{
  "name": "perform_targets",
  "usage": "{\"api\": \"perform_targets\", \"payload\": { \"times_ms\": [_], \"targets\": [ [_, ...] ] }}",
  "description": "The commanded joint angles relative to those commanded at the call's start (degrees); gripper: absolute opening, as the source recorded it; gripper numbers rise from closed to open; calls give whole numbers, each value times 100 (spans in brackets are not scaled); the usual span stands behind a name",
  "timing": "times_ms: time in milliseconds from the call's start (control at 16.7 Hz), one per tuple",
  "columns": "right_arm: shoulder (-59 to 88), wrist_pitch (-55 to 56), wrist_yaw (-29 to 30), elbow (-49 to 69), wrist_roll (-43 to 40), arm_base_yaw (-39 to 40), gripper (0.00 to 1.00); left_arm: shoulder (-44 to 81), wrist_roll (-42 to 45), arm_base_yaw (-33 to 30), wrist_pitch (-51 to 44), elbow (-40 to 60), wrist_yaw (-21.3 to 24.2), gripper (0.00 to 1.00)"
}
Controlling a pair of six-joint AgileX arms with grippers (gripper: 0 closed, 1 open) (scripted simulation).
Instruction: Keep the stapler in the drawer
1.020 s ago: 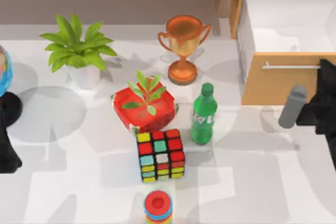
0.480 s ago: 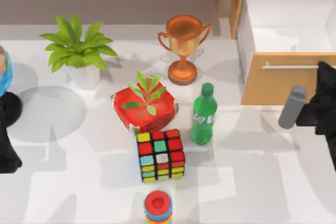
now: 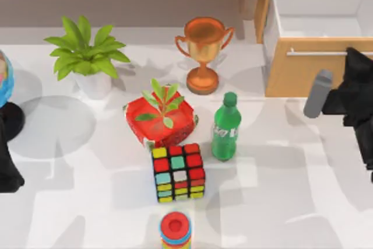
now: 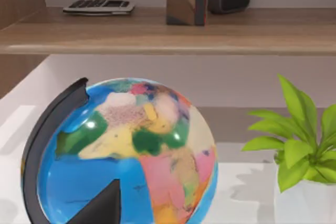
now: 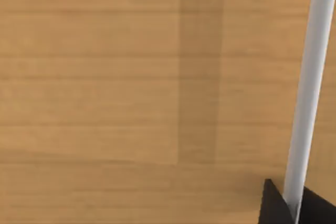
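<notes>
Top view, item by item: the drawer [image 3: 291, 74] sits at the table's far right, its light-wood front pulled partly out, a strip of white inside showing behind the front. Its handle [image 3: 317, 52], a thin silver bar, runs along the upper part of the front. My right gripper [image 3: 353, 56] is at the right end of that bar, pressed up to the front; in the right wrist view the gripper [image 5: 291, 208] has a black fingertip on either side of the bar [image 5: 310, 77], closed narrow on it, with the wood front [image 5: 105, 77] just behind. A grey cylinder [image 3: 317, 94] on that arm juts out over the table [image 3: 280, 202] below the drawer front. Open room: bare tabletop lies between the green bottle [image 3: 225, 127] and my right arm. The trophy [image 3: 204, 53] stands well left of the drawer's edge. My left arm [image 3: 9, 170] is parked at the table's left edge beside the globe [image 4: 126, 156]; I cannot tell how its claw stands.
</notes>
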State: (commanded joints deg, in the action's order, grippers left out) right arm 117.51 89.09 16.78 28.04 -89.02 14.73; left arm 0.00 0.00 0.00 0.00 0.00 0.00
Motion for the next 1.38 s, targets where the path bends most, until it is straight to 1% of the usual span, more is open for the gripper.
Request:
{"api": "perform_targets", "payload": {
  "times_ms": [180,540,1080,1380],
  "targets": [
    [115,-255,-110,354,1,-92,0,0,0,0,0,0,0,100],
    [140,-321,-108,443,16,-116,0,0,0,0,0,0,0,100],
    [702,-1160,-358,1837,8,-355,0,0,0,0,0,0,0,100],
    [707,-1191,-353,1869,22,-356,0,0,0,0,0,0,0,100]
  ]
}}
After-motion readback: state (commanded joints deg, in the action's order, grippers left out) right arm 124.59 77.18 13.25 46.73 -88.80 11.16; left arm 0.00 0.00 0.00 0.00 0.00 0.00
